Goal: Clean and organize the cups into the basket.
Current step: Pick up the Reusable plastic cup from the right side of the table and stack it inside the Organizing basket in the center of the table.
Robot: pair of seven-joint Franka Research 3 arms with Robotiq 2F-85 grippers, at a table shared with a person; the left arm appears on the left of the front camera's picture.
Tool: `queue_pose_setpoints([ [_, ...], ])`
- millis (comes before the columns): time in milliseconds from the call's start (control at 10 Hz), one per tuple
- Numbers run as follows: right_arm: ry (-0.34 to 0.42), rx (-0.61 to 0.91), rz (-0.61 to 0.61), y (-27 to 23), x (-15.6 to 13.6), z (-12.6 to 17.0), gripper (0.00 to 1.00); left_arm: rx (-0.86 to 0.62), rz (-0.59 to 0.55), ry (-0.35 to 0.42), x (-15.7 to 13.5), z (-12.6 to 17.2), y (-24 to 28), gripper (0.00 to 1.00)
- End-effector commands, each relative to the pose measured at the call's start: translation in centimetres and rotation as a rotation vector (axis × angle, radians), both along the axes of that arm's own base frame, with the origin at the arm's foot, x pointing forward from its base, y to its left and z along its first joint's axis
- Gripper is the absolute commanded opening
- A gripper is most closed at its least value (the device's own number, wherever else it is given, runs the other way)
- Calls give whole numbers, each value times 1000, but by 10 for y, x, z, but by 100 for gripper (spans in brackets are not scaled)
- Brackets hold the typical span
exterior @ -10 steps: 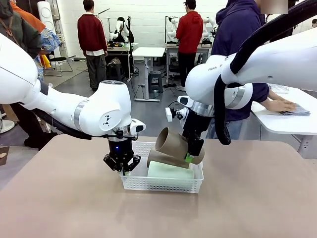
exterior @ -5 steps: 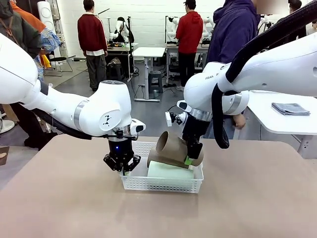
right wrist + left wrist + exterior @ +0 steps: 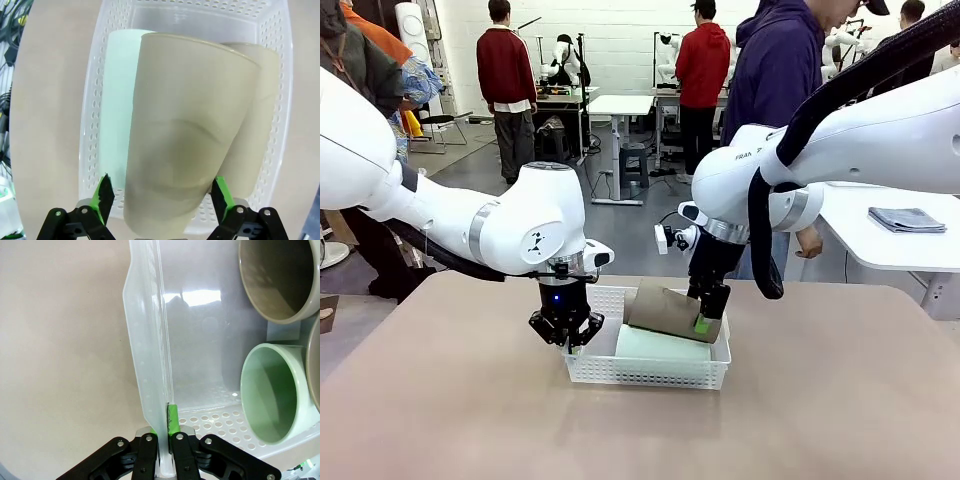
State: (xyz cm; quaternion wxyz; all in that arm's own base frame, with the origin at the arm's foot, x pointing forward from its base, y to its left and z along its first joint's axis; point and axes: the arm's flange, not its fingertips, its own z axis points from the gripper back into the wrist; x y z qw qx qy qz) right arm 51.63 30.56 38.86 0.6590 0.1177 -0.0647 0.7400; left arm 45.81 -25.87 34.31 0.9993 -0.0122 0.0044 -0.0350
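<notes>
1. At your far left, the left tool point(image 3: 566, 333) stands at the basket's point(image 3: 620, 372) left end wall; in the left wrist view its fingers point(image 3: 172, 421) are clamped tight on the thin rim of that wall.
2. The basket sits near the middle of the tan counter point(image 3: 440, 420), its long axis running across your front view from left to right.
3. Inside it, the mint green cup point(image 3: 660, 345) lies on its side along the basket's length; the left wrist view shows its open mouth point(image 3: 270, 400) facing the left tool's end.
4. Behind and above it, a tan-brown cup point(image 3: 665, 310) also lies lengthwise, mouth toward the left and its left end raised a little. The right wrist view shows what looks like a second tan cup point(image 3: 255, 115) beside it, partly hidden.
5. At the basket's right end, the right tool point(image 3: 704, 318) hangs over the tan cup's base. In the right wrist view its green pads point(image 3: 102, 197) stand spread wide on either side of that cup point(image 3: 185, 145), with a gap on each side.
</notes>
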Motion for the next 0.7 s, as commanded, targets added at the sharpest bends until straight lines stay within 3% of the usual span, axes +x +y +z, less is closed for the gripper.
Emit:
queue_pose_setpoints([
  [0, -12, -2, -22, -2, -3, 1, 100, 3, -1, 2, -1, -1, 0, 0],
  [300, -36, 45, -29, -7, -4, 19, 100, 3, -1, 2, -1, -1, 0, 0],
  [600, -78, 171, -53, -33, -8, 69, 100, 3, -1, 2, -1, -1, 0, 0],
])
